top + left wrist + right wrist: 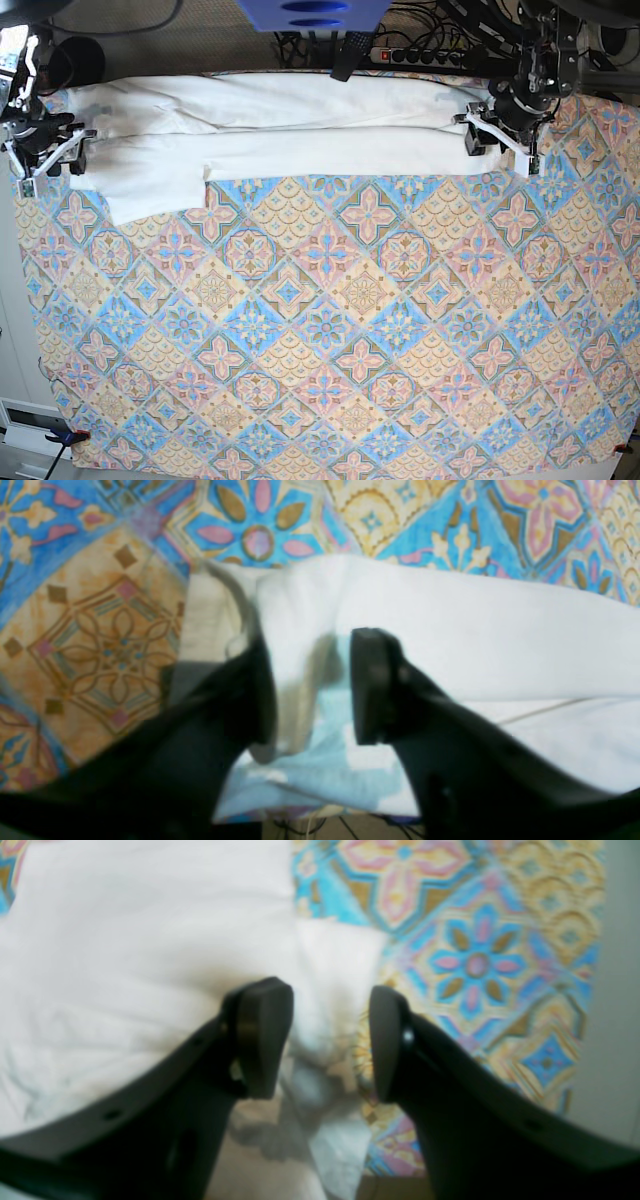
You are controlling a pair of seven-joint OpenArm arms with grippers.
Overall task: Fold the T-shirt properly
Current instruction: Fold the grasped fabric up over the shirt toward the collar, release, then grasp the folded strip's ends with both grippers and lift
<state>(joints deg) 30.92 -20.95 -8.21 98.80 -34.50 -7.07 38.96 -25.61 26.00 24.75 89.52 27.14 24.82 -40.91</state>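
The white T-shirt (280, 140) lies folded in a long strip along the far edge of the table, with one sleeve part sticking out toward the front at its left end. Its print is hidden, apart from faint blue showing through in the left wrist view. My left gripper (312, 690) is open and straddles a raised fold at the end of the shirt (450, 630); in the base view it (497, 137) sits at the strip's right end. My right gripper (327, 1040) is open over the edge of the shirt (125, 940), at the strip's left end (50, 160).
A patterned blue, yellow and pink tablecloth (330, 330) covers the table. A power strip and cables (420, 55) lie behind the far edge. The table's left edge (15, 300) runs close to the right gripper.
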